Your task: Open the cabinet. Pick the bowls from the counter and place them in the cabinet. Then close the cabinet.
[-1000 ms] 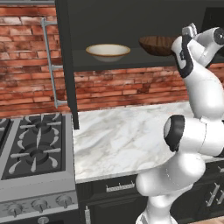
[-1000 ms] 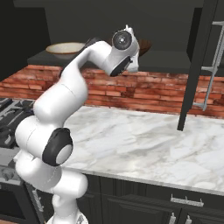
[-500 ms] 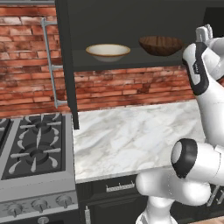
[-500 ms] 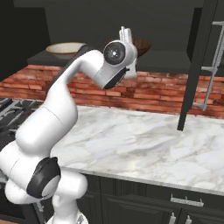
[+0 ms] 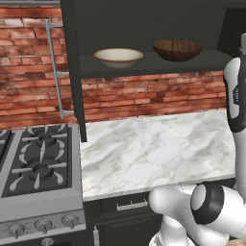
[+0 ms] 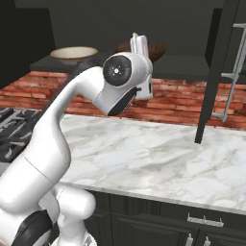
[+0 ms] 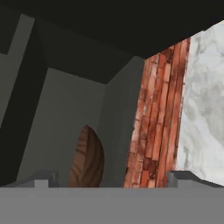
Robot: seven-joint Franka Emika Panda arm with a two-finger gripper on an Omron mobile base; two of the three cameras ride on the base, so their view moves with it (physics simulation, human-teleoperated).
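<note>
The black cabinet (image 5: 144, 19) stands open, its left door (image 5: 72, 72) swung out edge-on and its right door (image 6: 216, 72) swung out too. On its shelf sit the cream bowl (image 5: 118, 56) and, to its right, the brown wood-grain bowl (image 5: 178, 49), a small gap apart. My gripper (image 6: 139, 42) is open, fingers pointing up, just in front of the shelf by the brown bowl (image 6: 156, 48). In the hand view the gripper (image 7: 112, 179) holds nothing, and the brown bowl (image 7: 87, 157) shows a little ahead inside the cabinet. The marble counter (image 5: 144, 149) lies below.
A gas stovetop (image 5: 38, 158) with black grates adjoins the counter's left. Red brick wall (image 5: 153, 96) runs behind it. Silver bar handles hang on the left door (image 5: 55, 67) and the right door (image 6: 235, 72). Dark drawers (image 5: 129, 206) sit under the counter edge.
My arm has swung right and drawn back from the shelf. The hand has come away from the brown bowl, which stays on the shelf. The cream bowl has not moved.
</note>
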